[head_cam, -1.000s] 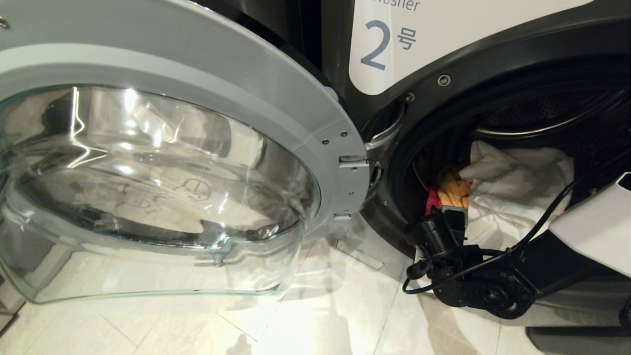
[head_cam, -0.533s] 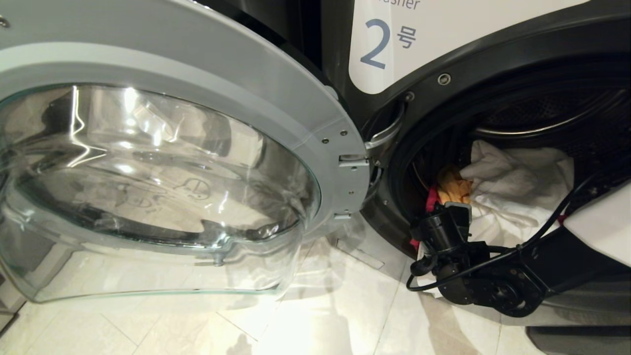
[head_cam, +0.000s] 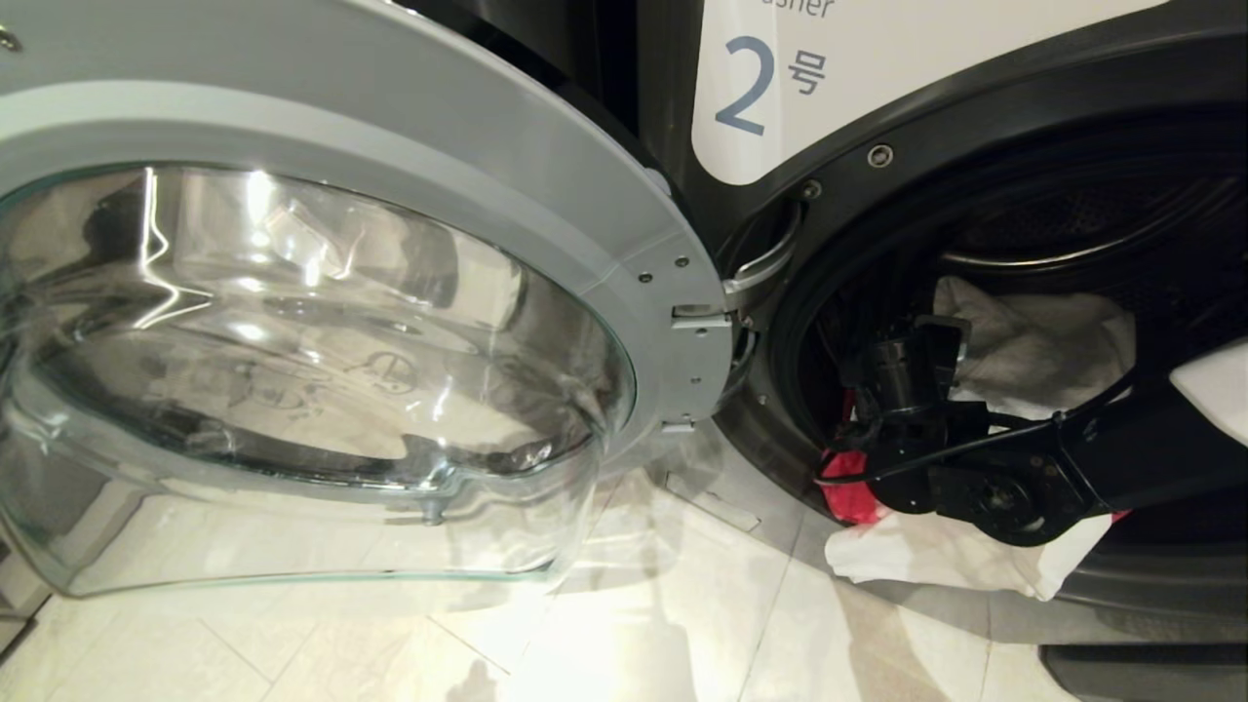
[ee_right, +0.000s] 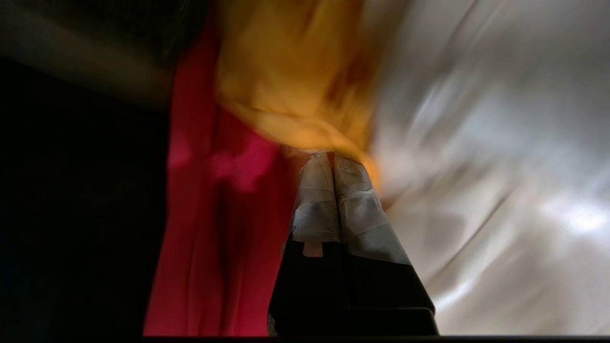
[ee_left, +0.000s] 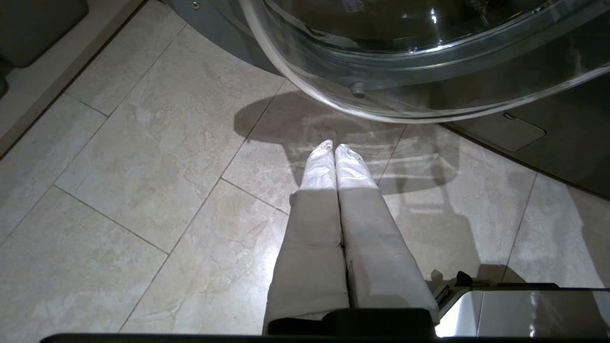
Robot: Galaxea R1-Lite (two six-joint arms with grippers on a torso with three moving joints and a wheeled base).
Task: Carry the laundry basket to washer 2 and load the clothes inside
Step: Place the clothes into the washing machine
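Pinching shut at the edge of the yellow garment (ee_right: 290, 90), the right gripper (ee_right: 333, 159) is reaching into washer 2 (head_cam: 975, 107), jaws pressed together among the clothes (head_cam: 1033, 331). White fabric is hanging over the drum lip toward the floor (head_cam: 634, 624), so I'd tuck it deeper. The forearm is lying low across the opening; the left gripper (ee_left: 333, 150), jaws together, is hanging over tiles.
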